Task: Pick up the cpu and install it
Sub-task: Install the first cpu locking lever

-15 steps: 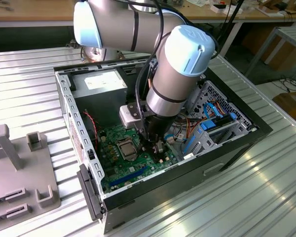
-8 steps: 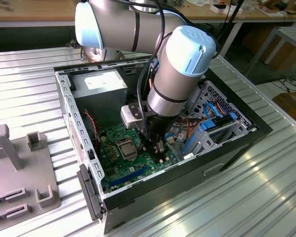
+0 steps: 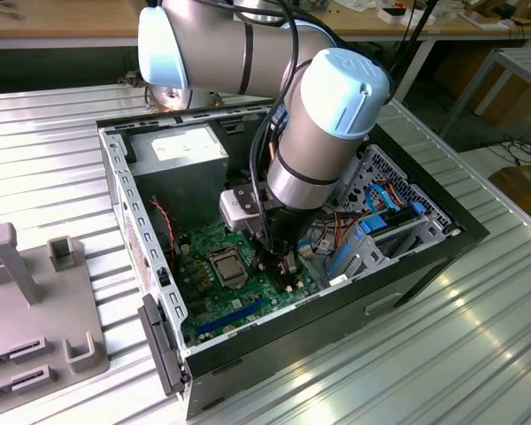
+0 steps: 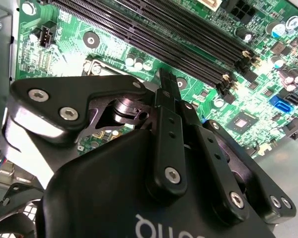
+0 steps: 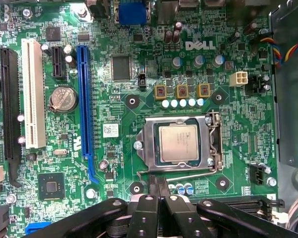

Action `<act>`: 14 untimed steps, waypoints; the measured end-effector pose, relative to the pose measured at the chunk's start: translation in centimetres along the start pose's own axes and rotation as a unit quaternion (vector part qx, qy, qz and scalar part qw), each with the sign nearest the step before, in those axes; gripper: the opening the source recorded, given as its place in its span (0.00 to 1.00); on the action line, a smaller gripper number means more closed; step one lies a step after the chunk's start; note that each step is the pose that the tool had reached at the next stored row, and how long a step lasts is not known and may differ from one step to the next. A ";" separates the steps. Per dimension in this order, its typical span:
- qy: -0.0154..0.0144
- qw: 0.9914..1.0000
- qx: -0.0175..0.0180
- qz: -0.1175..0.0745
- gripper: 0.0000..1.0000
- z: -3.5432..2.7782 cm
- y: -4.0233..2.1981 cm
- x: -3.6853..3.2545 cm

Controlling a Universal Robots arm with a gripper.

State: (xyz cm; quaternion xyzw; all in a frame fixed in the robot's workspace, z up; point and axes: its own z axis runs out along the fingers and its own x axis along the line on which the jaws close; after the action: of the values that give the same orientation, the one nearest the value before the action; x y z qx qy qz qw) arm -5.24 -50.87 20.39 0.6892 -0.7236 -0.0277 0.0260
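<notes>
Robot gripper point(image 5: 158, 186), fingers pressed together and empty, hovers just beside the socket point(image 5: 181, 141) where the cpu point(image 5: 178, 142) already sits squarely; careful alignment matters here.

One cpu point(image 5: 178, 143) sits in one socket point(image 5: 214, 144) on one motherboard point(image 5: 139, 64). In the first wrist view the board carries one coin cell point(image 5: 63, 97), one white slot point(image 5: 33, 94), one blue slot point(image 5: 84, 104) and three square brown coils point(image 5: 182, 91). The exterior view shows one case point(image 3: 425, 257), one arm point(image 3: 327, 115) and one grey fixture point(image 3: 35, 310).
</notes>
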 end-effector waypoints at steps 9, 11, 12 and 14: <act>0.001 1.000 0.000 -0.005 0.11 0.26 -0.34 -0.01; 0.001 1.000 0.000 -0.007 0.11 0.27 -0.35 -0.02; 0.001 1.000 0.000 -0.007 0.11 0.27 -0.35 -0.02; 0.001 1.000 0.000 -0.007 0.11 0.27 -0.35 -0.02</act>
State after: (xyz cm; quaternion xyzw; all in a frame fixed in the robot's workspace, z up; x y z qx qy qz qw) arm -4.91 -50.87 20.10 0.6943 -0.7186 -0.0274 0.0263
